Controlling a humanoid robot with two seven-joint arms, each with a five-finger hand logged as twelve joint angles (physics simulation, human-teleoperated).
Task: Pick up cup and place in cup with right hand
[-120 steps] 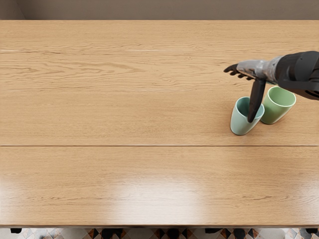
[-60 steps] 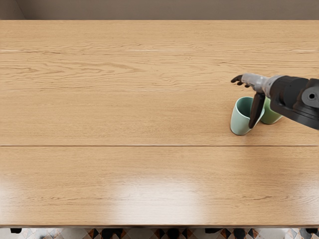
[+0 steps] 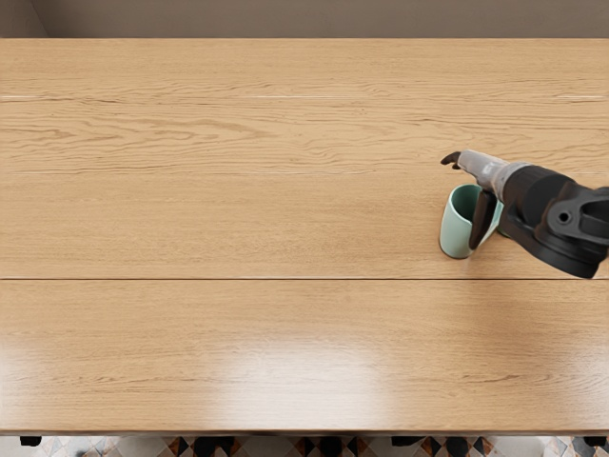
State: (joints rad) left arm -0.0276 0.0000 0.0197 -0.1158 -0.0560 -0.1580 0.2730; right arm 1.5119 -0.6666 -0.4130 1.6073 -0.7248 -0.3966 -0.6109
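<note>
Mint cup (image 3: pixel 455 227) (upright) by robot hand (image 3: pixel 483 169)

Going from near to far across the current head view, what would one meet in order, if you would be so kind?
Patterned floor → table's near edge → pale teal cup → table's far edge → grey-brown wall.
</note>
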